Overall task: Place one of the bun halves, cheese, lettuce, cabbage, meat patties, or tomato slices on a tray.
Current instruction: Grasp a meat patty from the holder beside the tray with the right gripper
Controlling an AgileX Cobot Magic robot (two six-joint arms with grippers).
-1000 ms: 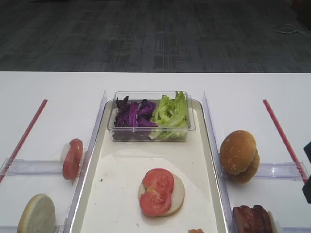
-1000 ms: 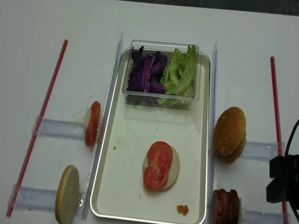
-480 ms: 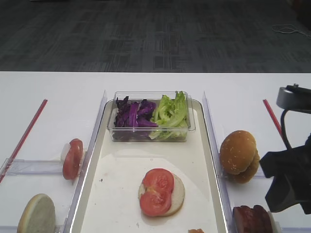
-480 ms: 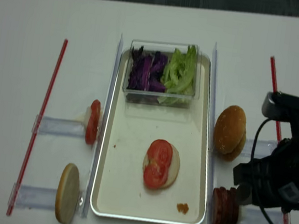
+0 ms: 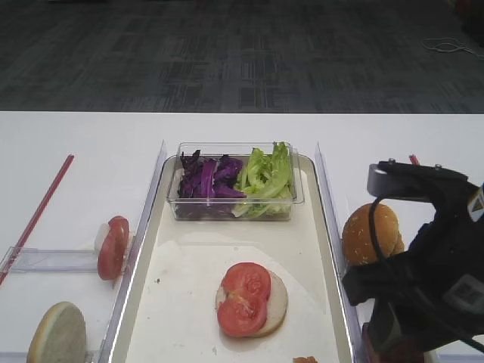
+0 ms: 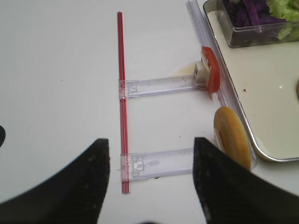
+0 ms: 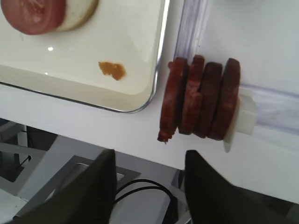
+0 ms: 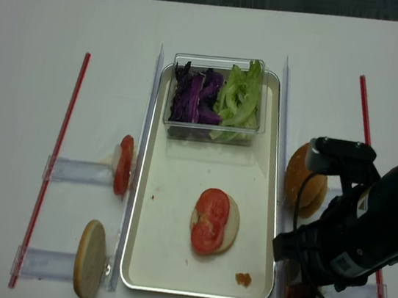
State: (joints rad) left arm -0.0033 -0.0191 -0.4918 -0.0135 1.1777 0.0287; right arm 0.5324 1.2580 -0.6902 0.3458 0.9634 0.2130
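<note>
The cream tray holds a pale bun half topped with two tomato slices. Several meat patties stand on edge in a clear rack just right of the tray's corner. My right gripper hovers just short of them, open and empty. From above, my right arm covers most of the patties. My left gripper is open over bare table beside a rack with a bun half. Lettuce and cabbage fill a tub. No cheese is in view.
The clear tub sits at the tray's far end. Two golden buns rest in the right far rack. A tomato slice and a bun half stand in the left racks. Red strips flank the racks. A crumb lies on the tray.
My right arm has swung in from the right edge to above the patty rack, now hiding most of the patties from above. Nothing on the tray or racks has moved.
</note>
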